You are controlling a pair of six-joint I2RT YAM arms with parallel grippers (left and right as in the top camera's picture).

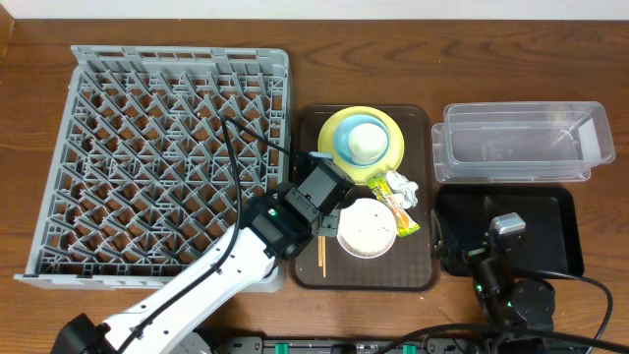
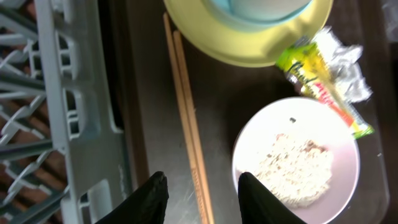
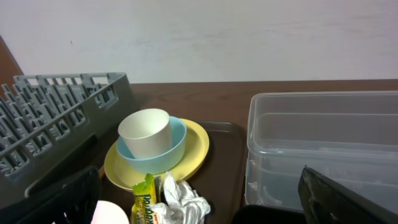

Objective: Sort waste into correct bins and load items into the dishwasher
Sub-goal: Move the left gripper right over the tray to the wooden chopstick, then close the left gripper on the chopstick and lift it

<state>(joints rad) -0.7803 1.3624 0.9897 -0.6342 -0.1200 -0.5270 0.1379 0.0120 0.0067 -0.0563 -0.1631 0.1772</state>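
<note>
My left gripper [image 2: 202,190] is open, high over the brown tray [image 1: 418,265], its fingers above the wooden chopsticks [image 2: 186,112] without touching them. To its right stands the white bowl [image 2: 348,155] holding white crumbs [image 2: 298,168]. The yellow-green wrapper [image 1: 395,209] and the crumpled paper scrap [image 1: 401,185] lie between that bowl and the yellow plate [image 1: 391,133]. A light blue bowl [image 3: 174,146] sits on the plate with the white cup [image 3: 146,134] in it. My right gripper [image 1: 507,228] hangs wide open and empty over the black tray [image 1: 550,211].
The grey dish rack [image 1: 167,157] fills the left of the table, its edge right beside the brown tray. The clear tub [image 1: 521,143] stands behind the black tray at the right. A black cable [image 1: 241,147] trails over the rack.
</note>
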